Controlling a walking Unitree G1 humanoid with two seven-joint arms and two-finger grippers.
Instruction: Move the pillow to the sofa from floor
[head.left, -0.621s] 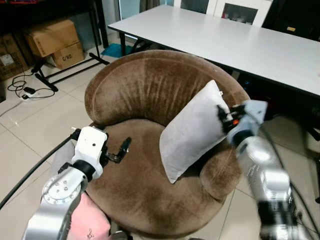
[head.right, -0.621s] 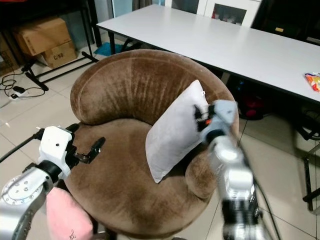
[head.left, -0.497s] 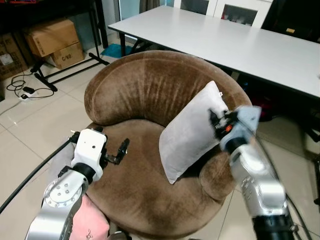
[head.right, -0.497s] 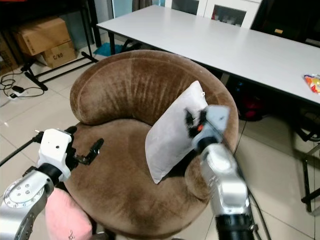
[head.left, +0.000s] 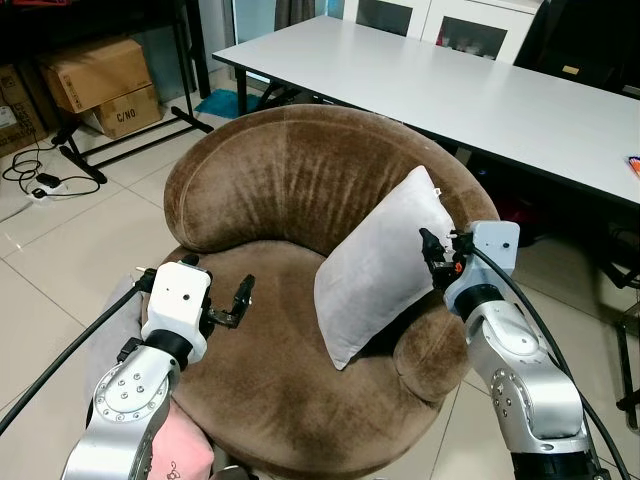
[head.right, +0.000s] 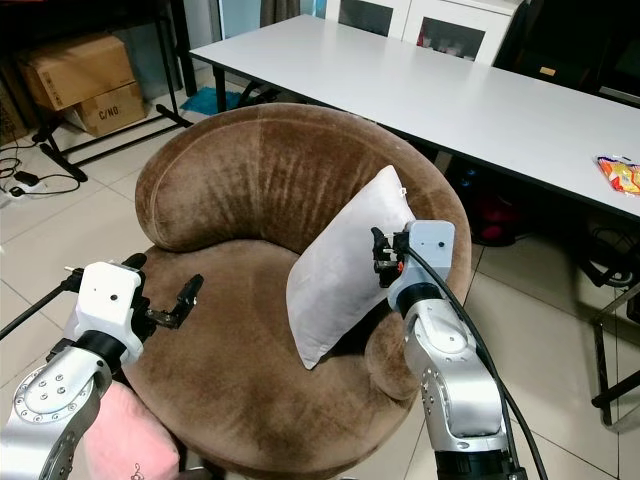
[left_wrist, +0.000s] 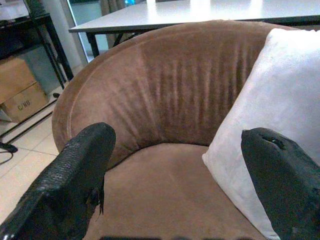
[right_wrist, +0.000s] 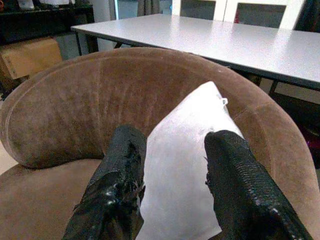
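A: What's nearest to you?

B: A pink pillow (head.left: 180, 452) low beside my left arm, down by the floor. Just past it my left claw (head.left: 238, 303) hovers over the front of the seat, fingers spread wide, gripping nothing.

A: And the right side? I saw it blur a moment ago.

B: Half a second back the right arm was swinging in and smeared; now it is sharp and settled. The right claw (head.left: 433, 253) sits at the pillow's upper right edge, just above the armrest. In the right wrist view its fingers (right_wrist: 235, 190) stand parted with the white cloth seen between them, so I read it as released, though I cannot tell whether a tip touches the fabric.

A: So where is the grey pillow?

B: The grey pillow (head.left: 375, 265) is on the brown sofa (head.left: 290, 190), standing on a lower corner on the seat and leaning against the right side of the backrest. It has kept that pose across the last half second, so I judge the placing done and backing the arm out as what remains.

A: Which way does it run?

B: Its long axis slants from the low corner near the seat's middle up to the far right corner by the rim. Behind the sofa stands the long white bench (head.left: 450, 85)
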